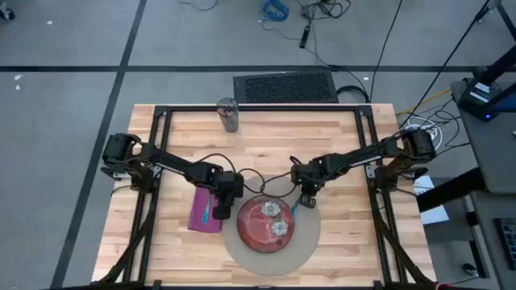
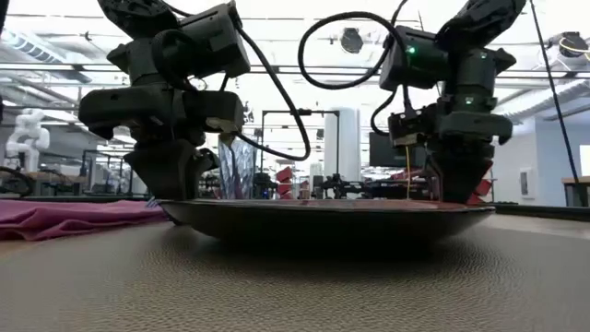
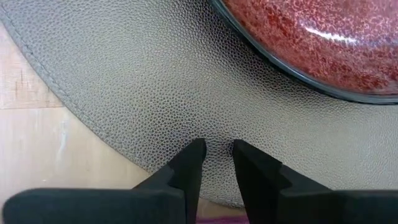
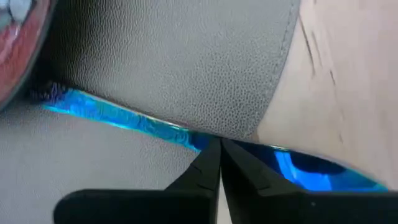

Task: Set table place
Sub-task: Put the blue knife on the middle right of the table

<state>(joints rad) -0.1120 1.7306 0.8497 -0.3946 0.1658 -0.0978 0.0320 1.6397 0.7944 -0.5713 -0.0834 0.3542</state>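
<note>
Pale-wood planks of the counter (image 1: 266,137) lay under everything, carrying a round grey mat (image 1: 310,242) with a red plate (image 1: 266,225) centred on it. Right of the plate, the right tool (image 1: 307,200) was clamped on a blue utensil (image 4: 118,115), apparently to lay it there. Left of the plate, over the magenta napkin (image 1: 203,211), the left tool (image 1: 221,213) waited, fingers slightly apart, empty.

mat (image 1: 242,256) is placed on table (image 1: 339,137), toward 6 o'clock | plate (image 1: 264,223) is set on mat | napkin (image 1: 204,211) is laid at 9 o'clock of plate | glass (image 1: 228,114) is stood at 12 o'clock
</note>
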